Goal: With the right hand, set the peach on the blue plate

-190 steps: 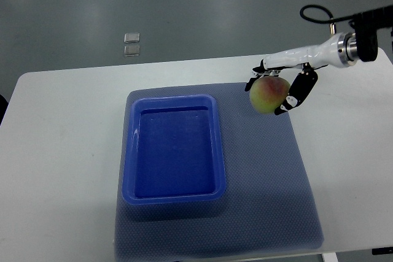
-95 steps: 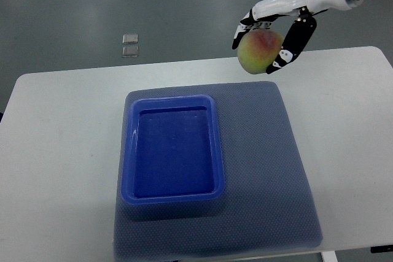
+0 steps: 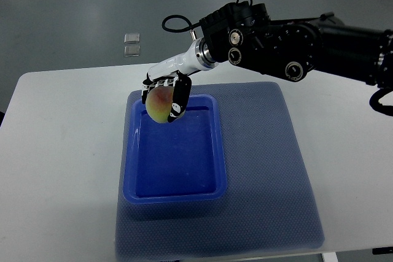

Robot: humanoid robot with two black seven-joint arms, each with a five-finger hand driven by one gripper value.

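the right hand (image 3: 164,93) holds the peach (image 3: 158,105), with its fingers (image 3: 179,101) curled around the fruit from above and from the right side. the arm enters from the right edge and spans the far part of the table (image 3: 55,127).

change of state: one second ago the hand held the peach low over the far right corner of the grey mat (image 3: 270,170). half a second ago the peach was raised high, beyond the far edge of the table. now the hand has carried it left, and the peach is over the far left corner of the blue plate (image 3: 175,194), overlapping the plate's far rim in the top view.

position of the task's thing: the peach is in the grasp and appears to be above the plate, not resting on it. the exact height cannot be read from this single steep view.

consequence for the task: the transfer phase looks almost complete. the remaining steps, by judgement, are to lower the peach onto the plate floor and then release it. a release at the present spot risks contact with the rim, since the peach sits close to the corner; a small shift toward the plate's centre would give more margin. the left hand is not in view.
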